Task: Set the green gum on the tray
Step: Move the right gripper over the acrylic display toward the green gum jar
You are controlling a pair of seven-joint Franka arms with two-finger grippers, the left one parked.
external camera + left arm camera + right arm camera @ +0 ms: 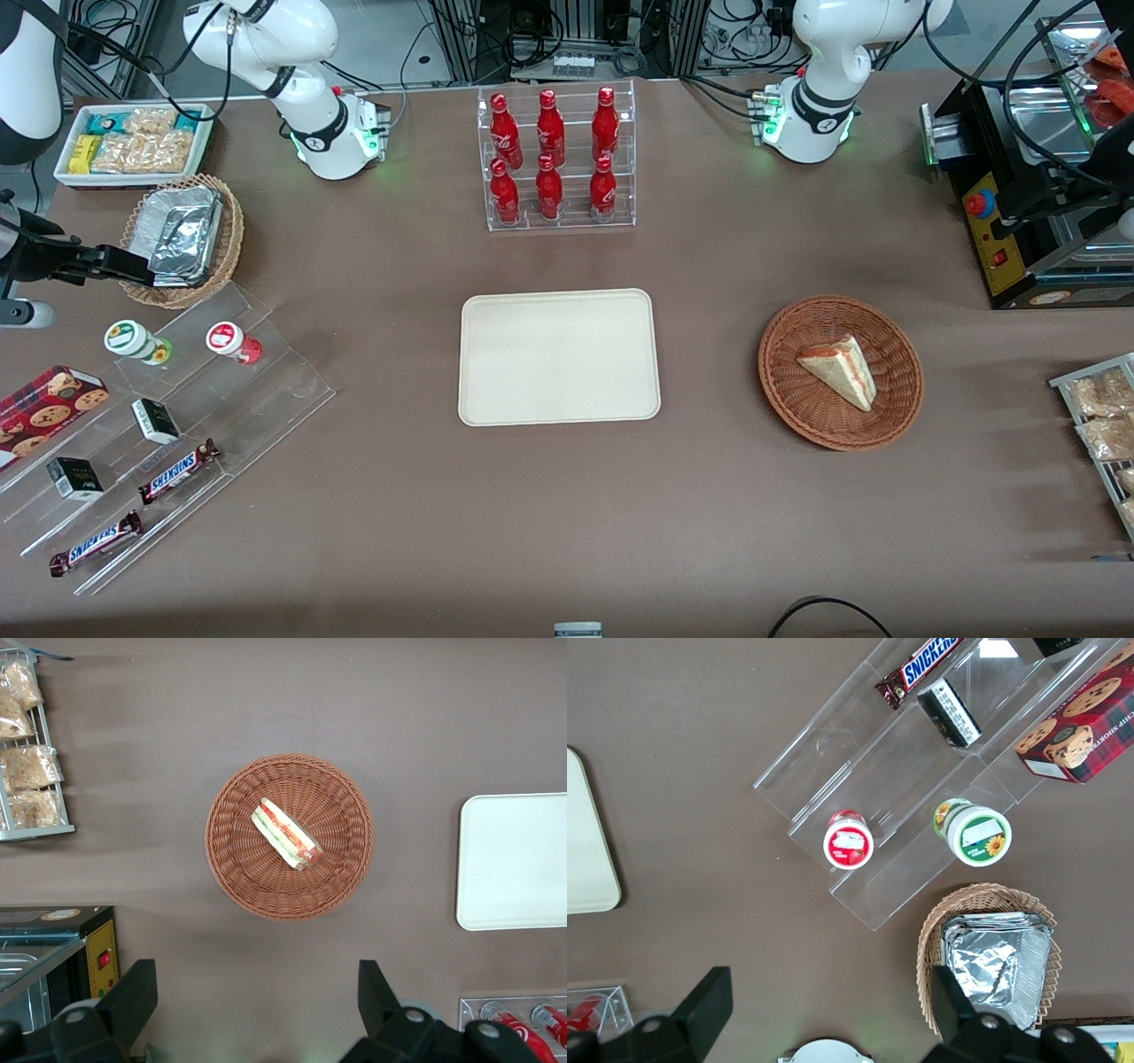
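Nearest the front camera: choc bars (pixel 177 470) and small dark boxes (pixel 74 478) sat on the lower steps of a clear stepped stand (pixel 168 425) at the working arm's end of the table (pixel 532 532). A cookie box (pixel 44 408) lay beside them.

Top step: green gum (pixel 135 341) stood upright, white-and-green lid up, with a red-lidded bottle (pixel 232 341) one step lower; the two were apart, not touching.

Tray (pixel 558 356) lay mid-table, bare, well apart from the stand.

Farther off: wicker basket with foil tray (pixel 182 235), then a white snack bin (pixel 133 142).

Gripper (pixel 133 266) hung above the basket's edge, near the gum but not over it. Fingers (pixel 700 1010) stood wide open, holding nothing.

Handling, by judgement: gum bottle looked light, rigid, smooth plastic, so prob. slippery and easy to tip off the step. Best hold seems across the round body just under the lid, fingers clear of the red bottle.

Views: wrist cam showed the gum's lid (pixel 980 837) from above, the sunflower label and the finger gap; front cam showed the lid too. Front cam alone showed the whole tray; the wrist cam caught only its edge (pixel 589 850).
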